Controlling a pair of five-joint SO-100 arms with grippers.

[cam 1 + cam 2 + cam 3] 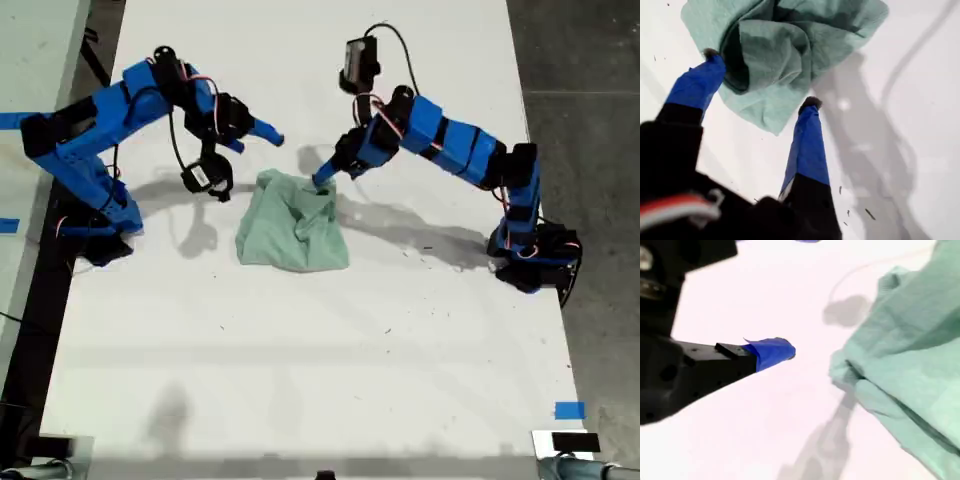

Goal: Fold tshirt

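Exterior view: the tshirt (pixel 292 235) is lying roughly folded in a wrinkled packet near the middle of the white counter (pixel 300 380), between the two blue arms.
First wrist view: my first gripper (pixel 760 80) is hovering over one edge of the packet with its jaws spread wide, one blue finger above the cloth beside a dark fold opening, the other above the cloth's border.
Which arm: this is the arm coming in from the exterior view's right, its tip (pixel 325 185) above the far edge of the cloth.
Jaws, first: wide apart and gripping nothing; they are well above the cloth, so closing would pinch nothing.
Second wrist view: my second gripper (pixel 771 351) is hovering over bare counter, apart from the cloth's near edge (pixel 850 372).
Jaws, second: only one blue finger is showing, but they are standing wide open.
Why so placed: the second arm seems to be drawing clear, as is the first.
Progress, as judged: folding is done; the arms are withdrawing and leaving the cloth as it is.
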